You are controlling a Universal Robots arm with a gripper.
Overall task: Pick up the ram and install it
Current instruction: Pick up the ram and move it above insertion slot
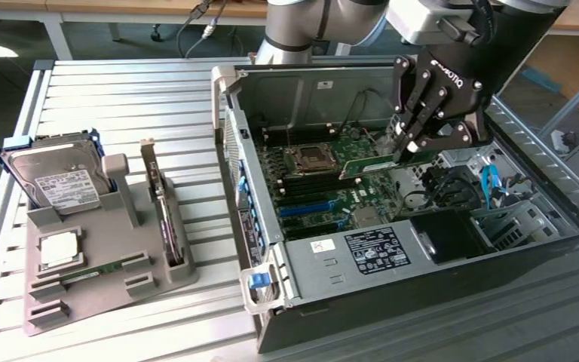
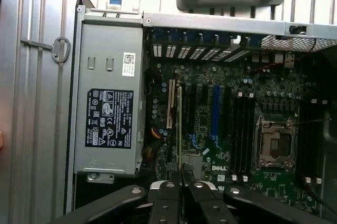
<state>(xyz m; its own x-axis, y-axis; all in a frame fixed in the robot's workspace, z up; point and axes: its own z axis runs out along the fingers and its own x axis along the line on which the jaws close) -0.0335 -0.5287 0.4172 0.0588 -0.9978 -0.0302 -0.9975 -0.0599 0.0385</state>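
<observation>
Pinching ram [image 1: 370, 165] [image 2: 179, 124] between jaws

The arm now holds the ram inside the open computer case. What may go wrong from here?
The gripper grips the ram near its middle, but it might still tilt when pressed. In the wrist view the ram hangs by the white expansion slot, not over the black memory slots; lowered here, it would probably miss them. Thin wires pass near the gripper and may snag.
</observation>
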